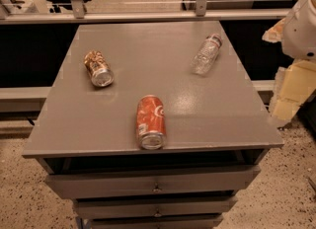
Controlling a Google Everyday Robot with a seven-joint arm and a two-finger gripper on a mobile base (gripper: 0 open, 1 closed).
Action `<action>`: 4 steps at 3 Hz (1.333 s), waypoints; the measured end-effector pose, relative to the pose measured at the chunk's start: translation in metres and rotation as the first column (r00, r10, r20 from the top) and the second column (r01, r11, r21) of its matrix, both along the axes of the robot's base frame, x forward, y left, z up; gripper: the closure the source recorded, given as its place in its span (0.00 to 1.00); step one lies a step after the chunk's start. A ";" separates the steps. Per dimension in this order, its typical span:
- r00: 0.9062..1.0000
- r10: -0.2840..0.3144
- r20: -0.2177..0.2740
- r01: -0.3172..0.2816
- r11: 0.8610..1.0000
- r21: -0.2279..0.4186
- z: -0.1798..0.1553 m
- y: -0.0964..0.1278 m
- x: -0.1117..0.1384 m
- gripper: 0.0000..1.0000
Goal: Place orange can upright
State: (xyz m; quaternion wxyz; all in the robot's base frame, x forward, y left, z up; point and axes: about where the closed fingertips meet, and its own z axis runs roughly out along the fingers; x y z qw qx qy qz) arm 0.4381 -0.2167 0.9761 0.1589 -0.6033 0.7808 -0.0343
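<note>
The hand [292, 91] is partly cut off at the right side of the view. It shows only as pale yellow blocks, so I cannot tell if it is open or closed. The orange can [98, 68] lies on its side on the surface [148, 40], near the left edge. Its body is mottled copper-brown and its silver end is turned toward the front edge. The white arm [302, 23] is beyond the right edge, above the hand and well apart from the can.

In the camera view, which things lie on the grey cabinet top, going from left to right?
orange can → red-orange can → clear plastic bottle. The gripper is partly in view at the far right.
</note>
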 end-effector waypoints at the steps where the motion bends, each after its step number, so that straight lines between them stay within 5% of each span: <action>1: 1.000 0.000 0.000 0.000 1.000 0.000 0.000 0.000 0.000 0.00; 2: 0.999 0.042 0.006 -0.042 0.999 0.020 0.000 0.027 0.015 0.00; 4: 0.995 0.096 -0.021 -0.092 0.986 0.139 -0.016 0.145 0.075 0.00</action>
